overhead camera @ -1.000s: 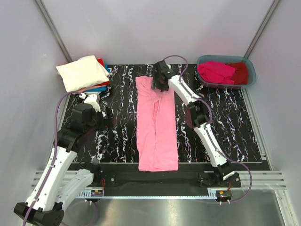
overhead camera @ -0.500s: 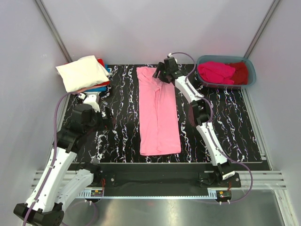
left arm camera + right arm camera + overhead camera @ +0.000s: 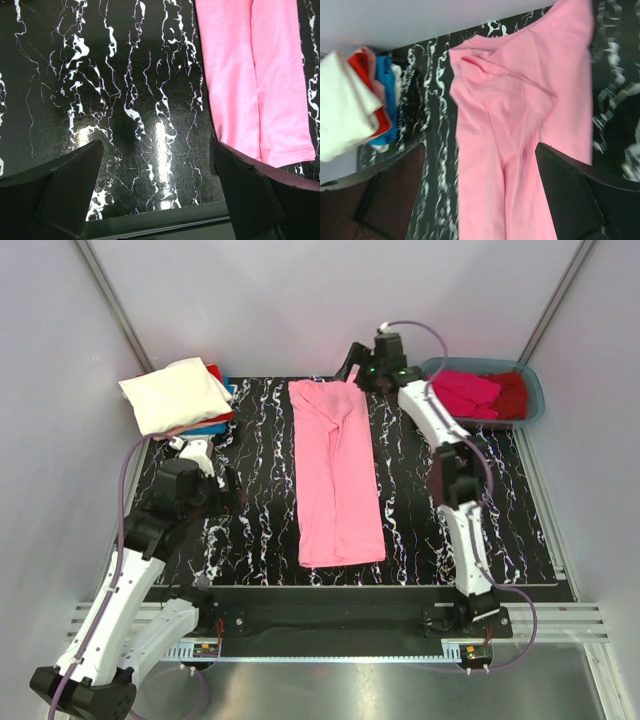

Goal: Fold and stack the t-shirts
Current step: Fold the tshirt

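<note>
A pink t-shirt lies folded in a long strip down the middle of the black marbled table; it also shows in the left wrist view and the right wrist view. My right gripper is open and empty, hovering above the strip's far end. My left gripper is open and empty over bare table left of the strip. A stack of folded t-shirts, cream-white on top with red and blue below, sits at the far left corner. Magenta and dark red t-shirts lie in a tub.
The grey-blue plastic tub stands at the far right corner. Grey walls close in the back and sides. A metal rail runs along the table's near edge.
My right gripper has let go of the pink strip's far end, lifted and moved back and to the right. The strip now lies flatter and straighter. The left arm has not moved.
</note>
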Controlling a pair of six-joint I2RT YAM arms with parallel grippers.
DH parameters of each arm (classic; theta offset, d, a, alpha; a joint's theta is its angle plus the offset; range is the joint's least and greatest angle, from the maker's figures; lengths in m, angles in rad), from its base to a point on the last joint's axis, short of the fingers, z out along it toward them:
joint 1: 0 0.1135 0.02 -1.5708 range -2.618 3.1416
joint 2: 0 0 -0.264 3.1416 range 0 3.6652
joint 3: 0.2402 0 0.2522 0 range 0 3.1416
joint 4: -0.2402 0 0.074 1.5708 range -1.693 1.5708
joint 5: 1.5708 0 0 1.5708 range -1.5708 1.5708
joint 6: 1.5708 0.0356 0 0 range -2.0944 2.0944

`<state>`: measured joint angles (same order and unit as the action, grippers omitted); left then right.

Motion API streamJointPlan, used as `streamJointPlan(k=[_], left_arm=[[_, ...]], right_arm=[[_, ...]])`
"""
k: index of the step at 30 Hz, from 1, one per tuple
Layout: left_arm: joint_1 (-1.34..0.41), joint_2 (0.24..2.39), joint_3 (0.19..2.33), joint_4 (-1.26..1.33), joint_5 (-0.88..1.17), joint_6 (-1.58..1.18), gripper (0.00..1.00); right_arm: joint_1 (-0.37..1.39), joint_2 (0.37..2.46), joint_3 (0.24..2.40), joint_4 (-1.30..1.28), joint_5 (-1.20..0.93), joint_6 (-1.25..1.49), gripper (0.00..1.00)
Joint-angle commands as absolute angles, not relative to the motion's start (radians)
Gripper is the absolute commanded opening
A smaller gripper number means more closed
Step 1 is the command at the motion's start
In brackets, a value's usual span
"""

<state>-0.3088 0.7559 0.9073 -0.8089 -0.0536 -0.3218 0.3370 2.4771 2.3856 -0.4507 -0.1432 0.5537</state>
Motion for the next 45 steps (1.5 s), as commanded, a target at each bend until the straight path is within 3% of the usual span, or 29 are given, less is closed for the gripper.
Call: streamJointPlan(k=[1,3,7,11,14,15,18,19,24,33,39,45], left_arm=[[-0.304,0.775,0.923,-0.768,-0.075,-0.328,0.99],[-0.304,0.808,0.925,-0.794,-0.081,-0.443,0.99],[-0.325,0.880,0.765,-0.654,0.179,-0.674,0.92],[-0.408,0.856,0.611,-0.494,0.155,-0.810,0.89],[-0.472,0.838,0.498,-0.416,0.150,-0.903,0.86],[-0.509,0.838,0.474,-0.397,0.137,-0.925,0.86],[-0.577,0.848,0.396,-0.322,0.109,-1.003,0.83],[-0.590,0.863,0.376,-0.301,0.107,-1.038,0.82],[-0.684,0.945,0.318,-0.143,0.078,-1.133,0.75],[-0.738,1.042,0.364,-0.190,0.003,-1.152,0.67],[-0.750,1.058,0.373,-0.201,-0.035,-1.164,0.59],[-0.768,1.088,0.400,-0.219,-0.055,-1.164,0.58]], right_arm=[[0.325,2.020,2.110,-0.456,-0.127,0.543,1.00],[0.324,1.894,1.928,-0.457,-0.150,0.558,1.00],[0.324,1.596,1.429,-0.504,-0.218,0.647,1.00],[0.327,1.399,1.061,-0.505,-0.317,0.684,0.94],[0.328,1.255,0.817,-0.497,-0.351,0.735,0.81],[0.328,1.186,0.730,-0.497,-0.353,0.751,0.68],[0.328,1.079,0.617,-0.497,-0.318,0.767,0.59],[0.330,1.068,0.605,-0.511,-0.308,0.767,0.54],[0.328,1.150,0.537,-0.450,-0.360,0.773,0.54],[0.331,1.394,0.526,-0.308,-0.474,0.752,0.49],[0.330,1.385,0.512,-0.307,-0.482,0.750,0.42],[0.333,1.371,0.495,-0.299,-0.485,0.752,0.33]])
